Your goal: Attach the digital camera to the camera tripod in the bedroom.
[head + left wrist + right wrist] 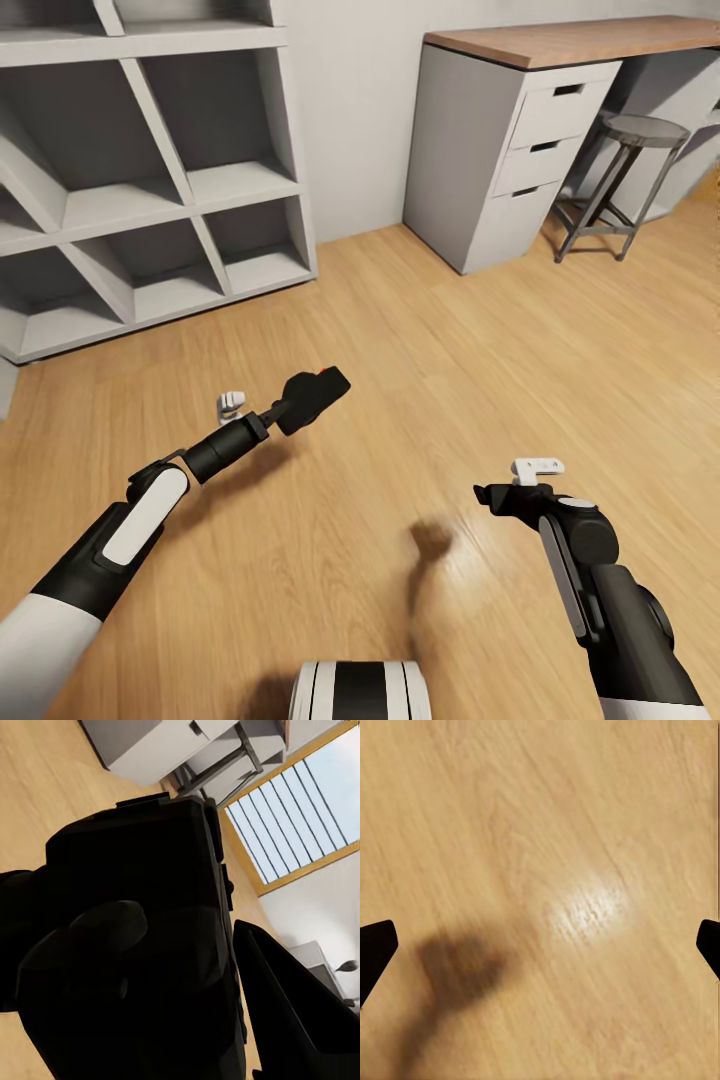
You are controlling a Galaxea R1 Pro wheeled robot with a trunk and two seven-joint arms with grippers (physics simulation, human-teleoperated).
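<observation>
My left gripper [300, 402] is shut on the digital camera [312, 397], a small black body with a red button on top, held above the light wood floor in the head view. In the left wrist view the camera's dark body [150, 892] sits close against the lens, with one black finger [292, 1020] beside it. My right gripper [493, 494] hangs open over bare floor at the lower right; its two fingertips [375, 949] stand far apart with nothing between them. The camera tripod is out of view.
White cubby shelves [150, 180] stand at the back left of the bedroom. A grey drawer desk with a wooden top [510, 150] and a round stool [620, 170] stand at the back right. A barred wall window [300, 817] is in the left wrist view. My base [360, 690] is at the bottom.
</observation>
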